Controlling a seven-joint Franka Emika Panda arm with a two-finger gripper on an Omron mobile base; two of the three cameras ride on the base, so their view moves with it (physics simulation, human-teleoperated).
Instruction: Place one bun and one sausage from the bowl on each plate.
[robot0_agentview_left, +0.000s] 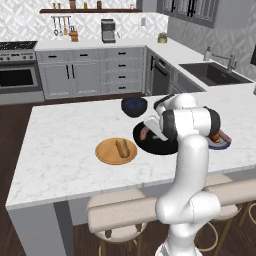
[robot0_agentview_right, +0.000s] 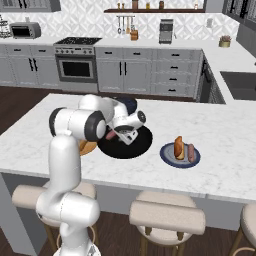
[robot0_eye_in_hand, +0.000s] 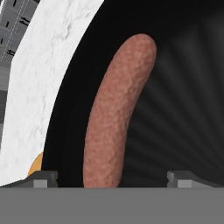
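Note:
One sausage (robot0_eye_in_hand: 116, 118) lies in the black bowl (robot0_eye_in_hand: 183, 87), close under my gripper (robot0_eye_in_hand: 113, 179). The gripper is open, and its fingertips (robot0_eye_in_hand: 43, 178) stand wide on either side of the sausage's near end without touching it. From the base, my hand hangs low over the left part of the bowl (robot0_agentview_left: 162, 146), right by the sausage (robot0_agentview_left: 144, 132). A bun (robot0_agentview_left: 121, 148) rests on the tan wooden plate (robot0_agentview_left: 102, 152). The blue-grey plate (robot0_agentview_right: 167, 156) holds a bun (robot0_agentview_right: 178, 147) and a sausage (robot0_agentview_right: 190, 152).
A smaller dark blue bowl (robot0_agentview_left: 134, 106) stands just behind the black bowl on the marble island. Stools (robot0_agentview_right: 167, 216) line the island's near edge. A sink (robot0_agentview_left: 212, 72) is set in the counter at the back right.

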